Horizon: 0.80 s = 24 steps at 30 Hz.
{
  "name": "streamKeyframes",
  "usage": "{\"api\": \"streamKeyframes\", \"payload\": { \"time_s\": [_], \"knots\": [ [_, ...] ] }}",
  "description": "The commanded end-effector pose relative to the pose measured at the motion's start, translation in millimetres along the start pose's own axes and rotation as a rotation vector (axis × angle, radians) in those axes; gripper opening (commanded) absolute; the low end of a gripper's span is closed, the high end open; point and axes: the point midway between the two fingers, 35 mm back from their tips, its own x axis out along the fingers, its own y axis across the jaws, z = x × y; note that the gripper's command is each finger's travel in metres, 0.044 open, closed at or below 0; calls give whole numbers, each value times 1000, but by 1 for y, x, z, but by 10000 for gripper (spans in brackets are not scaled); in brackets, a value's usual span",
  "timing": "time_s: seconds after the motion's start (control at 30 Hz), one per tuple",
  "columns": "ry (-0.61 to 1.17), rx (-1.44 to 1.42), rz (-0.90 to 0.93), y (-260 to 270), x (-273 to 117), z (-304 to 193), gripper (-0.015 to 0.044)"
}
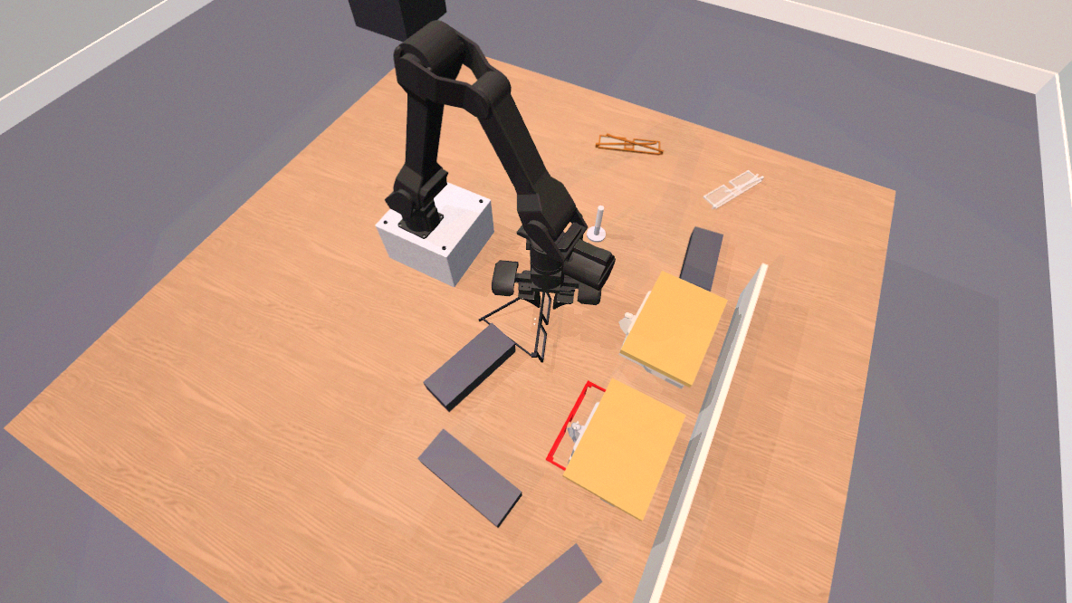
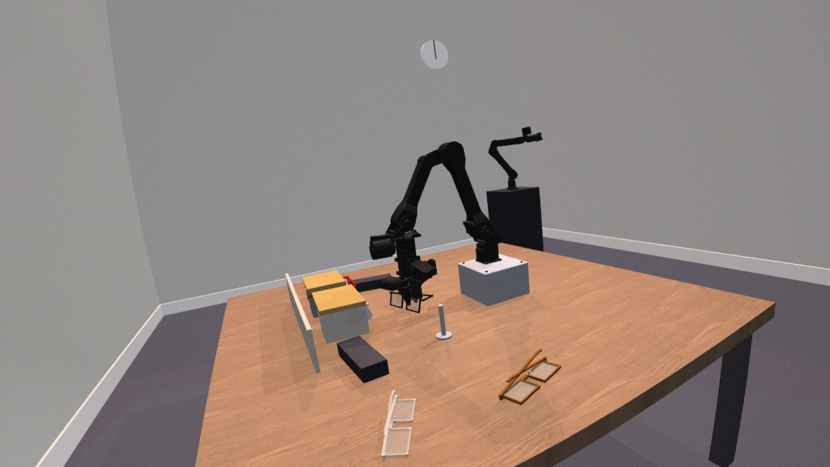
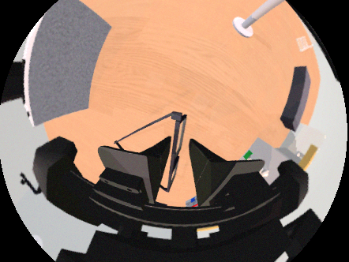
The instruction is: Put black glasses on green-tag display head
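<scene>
Pincer (image 1: 546, 302) (image 2: 411, 297) (image 3: 180, 140) is pointing down over the surface (image 1: 270, 389) (image 2: 627, 325) (image 3: 158, 51), fingers a bit apart, w/ the black glasses (image 1: 535, 354) (image 2: 412, 310) (image 3: 176, 116) in the gap but not clamped. Glasses are open, approx. mid-surface, near a dark block (image 1: 470, 366) on the side twd the left corner in the top view; tips vs. surface hard to judge, prob. just above. Green-tag display head (image 1: 627, 323) (image 2: 342, 322) (image 3: 268, 158) is btwn the glasses & the right edge (top view), under a yellow board (image 1: 673, 327) (image 2: 339, 298), nothing worn on it that I can see. Other display head (image 1: 575, 429), w/ red glasses (image 1: 567, 424) around its front, sits farther twd the bottom edge. Orange glasses (image 1: 660, 151) (image 2: 521, 390) lie folded nr the top edge, clear glasses (image 1: 734, 189) (image 2: 397, 441) nr the upper-right corner. White post (image 1: 598, 219) (image 2: 441, 320) (image 3: 260, 15) is upright, apart from the pincer.
</scene>
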Motion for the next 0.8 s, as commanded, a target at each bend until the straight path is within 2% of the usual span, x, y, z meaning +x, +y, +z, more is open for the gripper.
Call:
{"api": "streamKeyframes", "payload": {
  "time_s": [0.0, 0.67, 0.77],
  "knots": [
    [-3, 4, 15, 4, 6, 2, 120],
    [-3, 4, 15, 10, 6, 2, 120],
    [-5, 7, 11, 7, 5, 1, 100]
  ]
}}
